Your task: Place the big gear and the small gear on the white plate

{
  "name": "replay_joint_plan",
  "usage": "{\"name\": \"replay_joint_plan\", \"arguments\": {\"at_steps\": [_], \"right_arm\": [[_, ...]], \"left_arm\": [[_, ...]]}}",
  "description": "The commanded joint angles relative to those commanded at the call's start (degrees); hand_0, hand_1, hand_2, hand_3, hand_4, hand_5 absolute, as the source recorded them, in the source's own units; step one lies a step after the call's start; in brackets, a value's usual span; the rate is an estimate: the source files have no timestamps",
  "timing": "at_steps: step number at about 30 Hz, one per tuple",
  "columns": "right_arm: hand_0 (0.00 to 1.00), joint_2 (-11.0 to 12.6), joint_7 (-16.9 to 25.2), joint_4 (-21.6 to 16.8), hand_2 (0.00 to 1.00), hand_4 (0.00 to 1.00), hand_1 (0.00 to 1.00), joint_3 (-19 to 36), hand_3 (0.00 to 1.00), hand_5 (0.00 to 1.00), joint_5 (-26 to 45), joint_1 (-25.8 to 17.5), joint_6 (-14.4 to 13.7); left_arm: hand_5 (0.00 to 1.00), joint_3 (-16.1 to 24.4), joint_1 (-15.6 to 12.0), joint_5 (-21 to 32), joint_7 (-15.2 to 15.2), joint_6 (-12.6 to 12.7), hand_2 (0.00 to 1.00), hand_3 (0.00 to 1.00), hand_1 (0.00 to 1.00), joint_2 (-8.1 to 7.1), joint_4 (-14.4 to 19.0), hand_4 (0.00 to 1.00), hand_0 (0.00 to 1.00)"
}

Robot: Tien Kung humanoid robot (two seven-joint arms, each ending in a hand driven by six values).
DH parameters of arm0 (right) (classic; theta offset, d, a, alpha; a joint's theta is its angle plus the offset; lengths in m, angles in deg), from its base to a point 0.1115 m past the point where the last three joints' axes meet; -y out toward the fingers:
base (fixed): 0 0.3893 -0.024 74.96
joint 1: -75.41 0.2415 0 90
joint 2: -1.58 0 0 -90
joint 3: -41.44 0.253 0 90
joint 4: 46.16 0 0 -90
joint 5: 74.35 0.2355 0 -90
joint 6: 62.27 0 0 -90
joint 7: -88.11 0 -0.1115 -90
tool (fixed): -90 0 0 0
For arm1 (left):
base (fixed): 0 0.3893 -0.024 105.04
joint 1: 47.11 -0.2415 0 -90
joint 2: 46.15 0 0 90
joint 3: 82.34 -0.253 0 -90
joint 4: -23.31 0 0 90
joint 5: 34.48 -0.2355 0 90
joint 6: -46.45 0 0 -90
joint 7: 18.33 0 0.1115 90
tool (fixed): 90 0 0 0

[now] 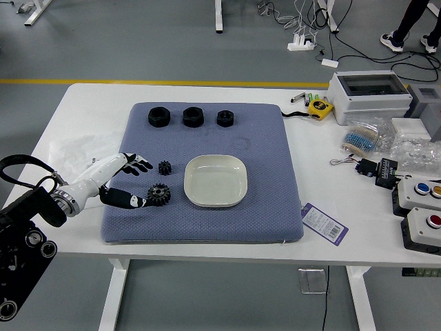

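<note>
**Just off the fingertips of the left hand (105, 174), a flat, round, black toothed big gear (159, 194) lay short of the plate (216, 181)**

Nearest of all was the left hand itself, white-shelled with black digits, reaching in sideways. Its fingers (142, 164) were spread well away from the thumb (120, 198), and nothing was pinched between them. The thumb's tip met the big gear's edge or hung just over it; which, the view did not settle. Past the fingers, on the far side of the big gear, sat the small gear (165, 167), black and toothed too.

Direction looked like the thing that mattered: both gears lay to the right of the palm, in line with its reach, the big one by the thumb, the small one off the fingers. Being round, neither offered a long axis to match, so a closing of thumb and fingers around the big gear's rim seemed the likely next move. No other robot hand showed, so this one was the nearer.

Farther right along the same line stood the plate, white, shallow and round-cornered, with no gear on it. Out beyond the fingers, toward the table's far side, three black ring-shaped parts (193, 116) lay in a row on the blue-grey textured mat (275, 207). Well off to the hand's right was a yellow tape measure (320, 108).
</note>
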Motion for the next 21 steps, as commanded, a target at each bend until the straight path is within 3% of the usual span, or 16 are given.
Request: {"name": "replay_joint_plan", "arguments": {"at_steps": [6, 21], "right_arm": [[0.68, 0.02, -0.08, -0.04, 0.737, 0.797, 0.656, 0.05, 0.585, 0.714, -0.15, 0.16, -0.03], [0.68, 0.12, -0.31, -0.1, 0.737, 0.798, 0.656, 0.39, 0.586, 0.715, -0.91, 0.5, -0.05]], "left_arm": [[0.167, -3.83, 3.11, -1.22, 0.1, 0.53, 0.771, 0.789, 0.711, -0.08, -2.62, 0.998, 0.673], [0.093, -8.68, 7.47, -1.45, -0.25, 1.39, 0.755, 0.786, 0.693, 0.45, -7.45, 0.979, 0.662]]}}
